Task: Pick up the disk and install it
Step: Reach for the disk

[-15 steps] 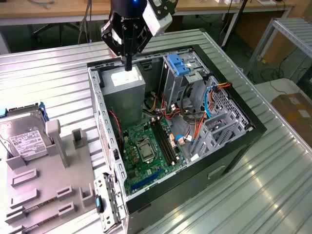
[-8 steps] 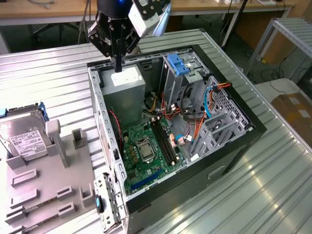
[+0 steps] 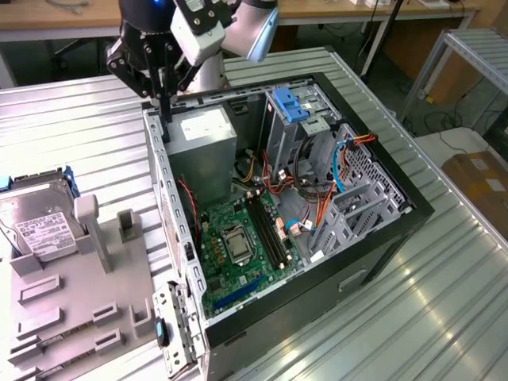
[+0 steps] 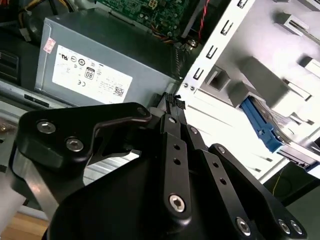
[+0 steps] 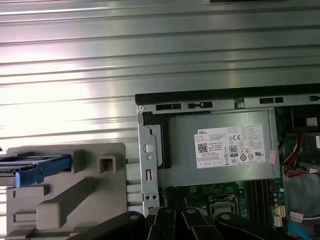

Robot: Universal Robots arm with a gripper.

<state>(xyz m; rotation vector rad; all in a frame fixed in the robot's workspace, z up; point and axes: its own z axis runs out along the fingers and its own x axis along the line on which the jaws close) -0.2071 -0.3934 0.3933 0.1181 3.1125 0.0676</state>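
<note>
While the gripper (image 3: 165,116) hangs over the corner rim of the open computer case (image 3: 381,246), its fingers are pressed together with nothing between them; the closed tips also show in the second wrist view (image 4: 172,102). Just beside the tips, inside the case, sits the grey power supply (image 3: 202,151) with its white sticker. The disk (image 3: 40,226) rests label-up on the grey holding fixture (image 3: 71,309) at the exterior view's left, well apart from the gripper, with a blue rail (image 5: 40,169) on its edge. Case and fixture sit on the ribbed metal table (image 3: 444,317). A bare blue bracket (image 3: 290,103) stands in the drive cage.
</note>
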